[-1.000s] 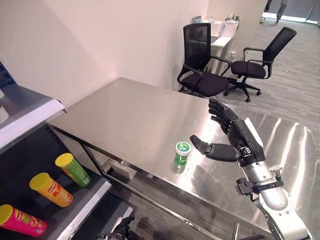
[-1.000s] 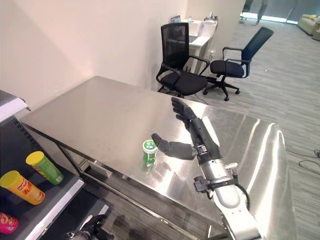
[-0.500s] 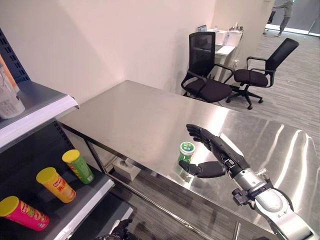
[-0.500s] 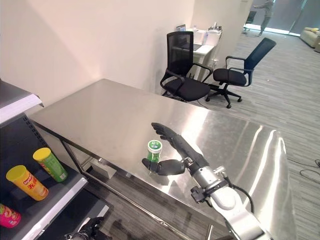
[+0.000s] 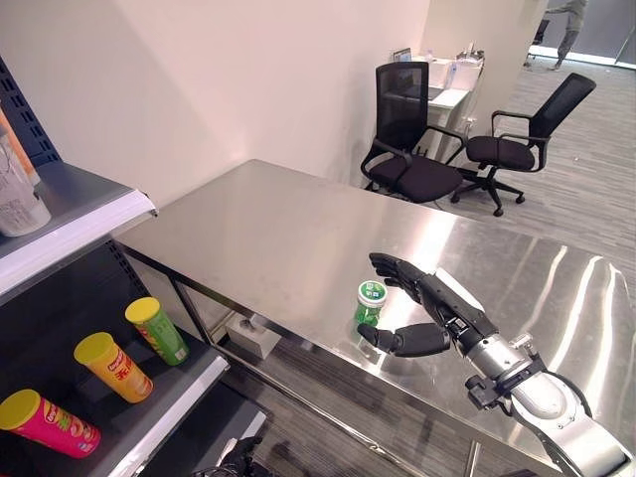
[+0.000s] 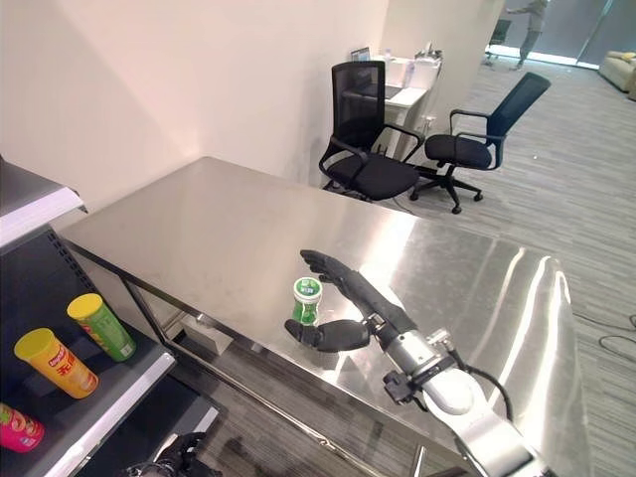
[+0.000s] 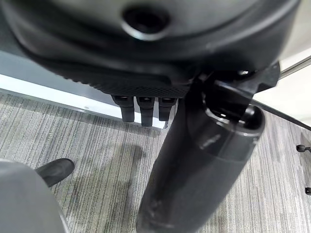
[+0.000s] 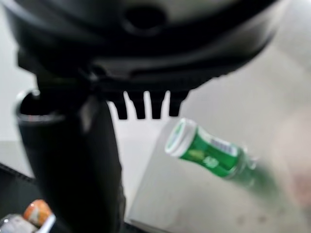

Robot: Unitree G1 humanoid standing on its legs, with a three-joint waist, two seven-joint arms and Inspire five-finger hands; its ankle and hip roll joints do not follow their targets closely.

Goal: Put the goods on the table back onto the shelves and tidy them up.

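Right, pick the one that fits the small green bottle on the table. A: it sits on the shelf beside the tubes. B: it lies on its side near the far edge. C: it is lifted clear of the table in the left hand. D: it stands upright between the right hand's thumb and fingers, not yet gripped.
D: the green bottle stands upright on the table, with the open right hand spread around it, thumb and fingers not closed on it.

No legible text. Print on green bottle (image 5: 368, 304) cap and label, and on shelf cans (image 5: 111, 366), too small to read.
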